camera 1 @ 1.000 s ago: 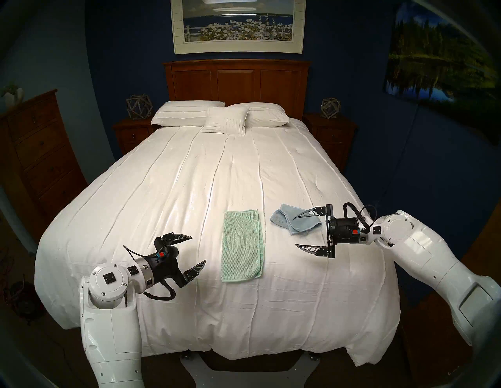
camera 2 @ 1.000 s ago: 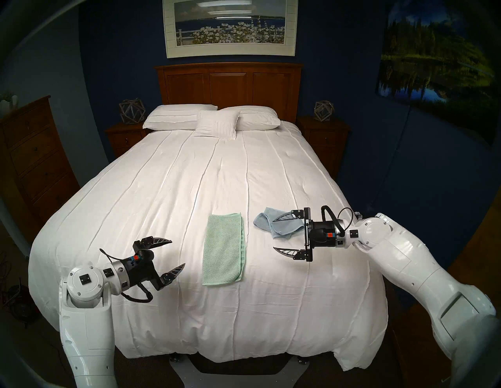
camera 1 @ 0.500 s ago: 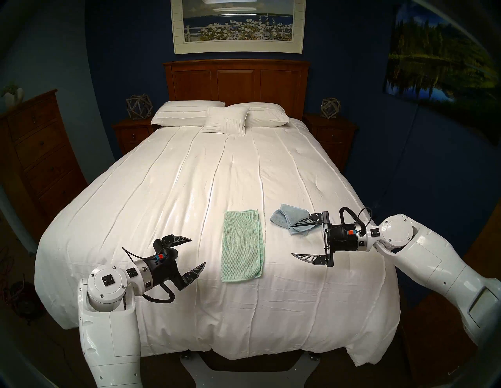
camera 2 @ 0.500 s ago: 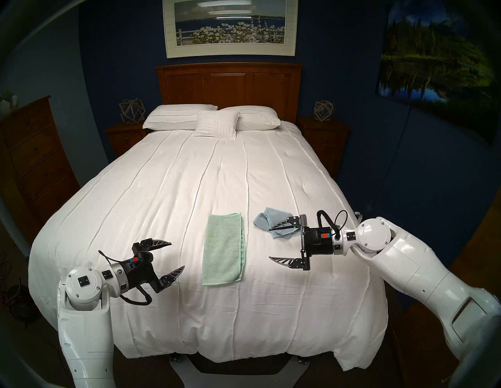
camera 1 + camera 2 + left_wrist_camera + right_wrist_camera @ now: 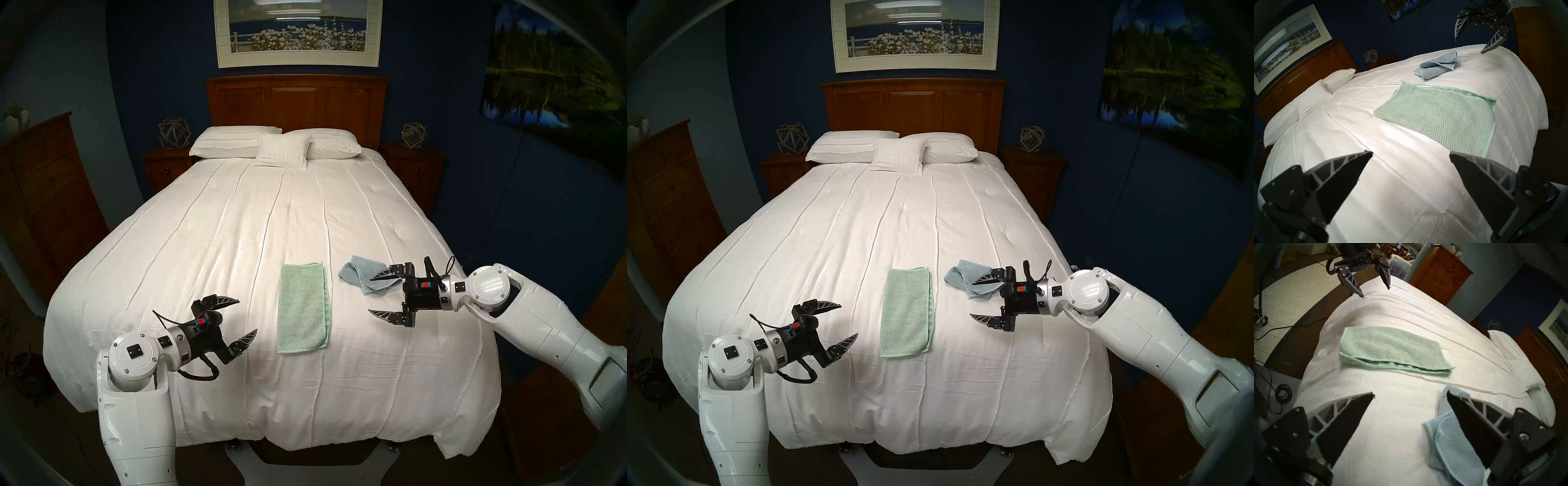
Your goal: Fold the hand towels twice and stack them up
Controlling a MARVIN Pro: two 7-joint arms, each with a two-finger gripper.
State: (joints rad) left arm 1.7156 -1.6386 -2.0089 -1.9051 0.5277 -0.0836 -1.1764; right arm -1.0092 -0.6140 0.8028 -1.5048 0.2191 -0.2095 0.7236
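Two hand towels lie on the bed (image 5: 237, 237): green towel (image 5: 303, 307) at centre, folded once; blue towel (image 5: 368, 279) at 2 o'clock, crumpled. Left end effector (image 5: 246, 317) and right end effector (image 5: 376, 294) hover wide, empty. Second folds and stacking remain.

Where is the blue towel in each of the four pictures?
Head stereo left: blue towel right of centre, crumpled on the bed, beside the right end effector.
Head stereo right: right of centre.
Left wrist: upper middle, beyond the green towel.
Right wrist: bottom right, partly behind one finger.
Shared landmark: the green towel, flat beside it in every view.
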